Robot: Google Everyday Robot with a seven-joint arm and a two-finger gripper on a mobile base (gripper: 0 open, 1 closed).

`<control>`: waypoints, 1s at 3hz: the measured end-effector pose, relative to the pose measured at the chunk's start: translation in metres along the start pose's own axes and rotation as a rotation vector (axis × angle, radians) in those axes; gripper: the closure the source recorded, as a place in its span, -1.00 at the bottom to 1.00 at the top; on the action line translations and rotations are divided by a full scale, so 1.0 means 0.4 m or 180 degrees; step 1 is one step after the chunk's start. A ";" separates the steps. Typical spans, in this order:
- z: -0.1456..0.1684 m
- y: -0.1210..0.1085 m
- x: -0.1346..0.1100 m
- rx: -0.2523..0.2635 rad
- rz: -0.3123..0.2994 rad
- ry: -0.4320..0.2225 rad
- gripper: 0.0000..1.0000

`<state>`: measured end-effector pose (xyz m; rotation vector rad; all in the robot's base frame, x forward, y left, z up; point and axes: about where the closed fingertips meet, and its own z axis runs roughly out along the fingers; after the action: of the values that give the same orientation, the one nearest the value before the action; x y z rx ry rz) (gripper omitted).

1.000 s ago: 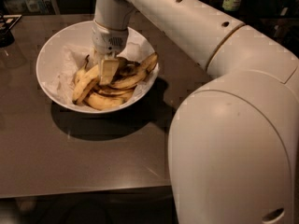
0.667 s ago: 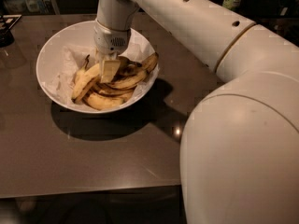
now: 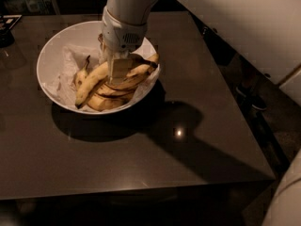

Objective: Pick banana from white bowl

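The white bowl [image 3: 51,55] stands on the dark table at the back left, lined with crumpled white paper [image 3: 63,76]. Several bananas lie in its right half. The longest, pale yellow banana [image 3: 94,81] runs from the bowl's lower left up to the right rim, dark at both ends. My gripper [image 3: 117,72] reaches straight down from above into the bowl and sits on the middle of this banana, touching it. The wrist [image 3: 123,29] hides part of the bowl's back. Shorter brown-spotted bananas [image 3: 108,100] lie under and beside the long one.
The dark glossy table [image 3: 141,145] has its front edge low in view and its right edge by the floor. My white arm [image 3: 235,22] crosses the top right. A dark object [image 3: 7,32] sits at the table's far left.
My arm's large white links have swung away to the right and out of the foreground. The gripper has moved a little up and to the right, still at the bananas in the bowl.
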<state>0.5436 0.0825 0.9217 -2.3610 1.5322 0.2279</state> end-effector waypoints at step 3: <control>-0.046 0.112 -0.021 0.0017 0.0289 -0.0082 1.00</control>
<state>0.4985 0.0662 0.9337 -2.2780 1.6275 0.2739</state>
